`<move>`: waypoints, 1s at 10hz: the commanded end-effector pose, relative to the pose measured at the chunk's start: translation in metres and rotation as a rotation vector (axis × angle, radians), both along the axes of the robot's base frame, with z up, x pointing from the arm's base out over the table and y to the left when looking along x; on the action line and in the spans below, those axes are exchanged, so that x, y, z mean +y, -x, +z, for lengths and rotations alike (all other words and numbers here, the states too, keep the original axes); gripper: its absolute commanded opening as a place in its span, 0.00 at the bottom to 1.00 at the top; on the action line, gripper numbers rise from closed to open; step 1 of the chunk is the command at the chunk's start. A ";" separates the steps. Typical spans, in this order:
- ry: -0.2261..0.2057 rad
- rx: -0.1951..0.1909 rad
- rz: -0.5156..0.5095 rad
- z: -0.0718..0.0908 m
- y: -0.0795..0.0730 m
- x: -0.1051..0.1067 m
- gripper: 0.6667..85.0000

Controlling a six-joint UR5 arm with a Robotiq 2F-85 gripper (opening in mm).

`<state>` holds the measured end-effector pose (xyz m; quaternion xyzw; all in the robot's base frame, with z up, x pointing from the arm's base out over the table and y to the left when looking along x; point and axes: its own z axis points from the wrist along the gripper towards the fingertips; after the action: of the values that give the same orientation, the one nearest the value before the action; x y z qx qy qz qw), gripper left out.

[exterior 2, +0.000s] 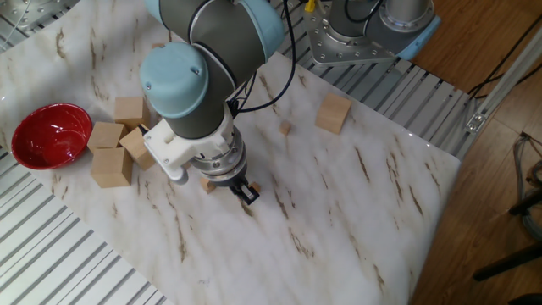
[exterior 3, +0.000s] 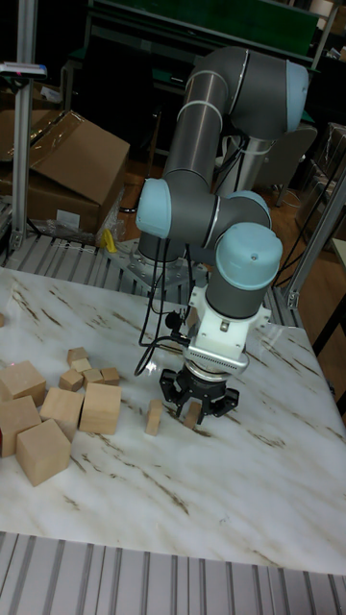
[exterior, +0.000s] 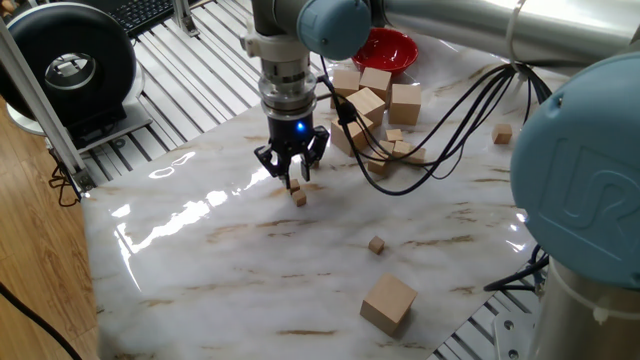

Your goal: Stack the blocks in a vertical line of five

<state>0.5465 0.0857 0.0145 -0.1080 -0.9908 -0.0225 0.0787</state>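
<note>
Hand [exterior: 293, 177] low over two-block stack [exterior: 297, 193], fingers spread around top block; contact hidden, grip unclear.

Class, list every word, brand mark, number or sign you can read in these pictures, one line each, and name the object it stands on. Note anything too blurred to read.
"UR": large raised letters on the blue cap of the robot arm's joint, at the right edge of one fixed view; only partly in frame.
Nothing else is readable: the small wooden blocks, the red bowl and the gripper carry no legible marks.
</note>
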 end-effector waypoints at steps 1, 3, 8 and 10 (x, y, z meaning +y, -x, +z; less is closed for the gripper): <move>-0.022 -0.008 -0.017 -0.003 -0.001 0.006 0.46; -0.025 -0.012 -0.031 -0.005 0.000 0.008 0.44; -0.006 -0.010 -0.009 -0.004 0.000 0.004 0.44; -0.012 -0.011 -0.014 -0.002 -0.002 0.007 0.44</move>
<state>0.5460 0.0889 0.0095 -0.1108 -0.9908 -0.0235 0.0743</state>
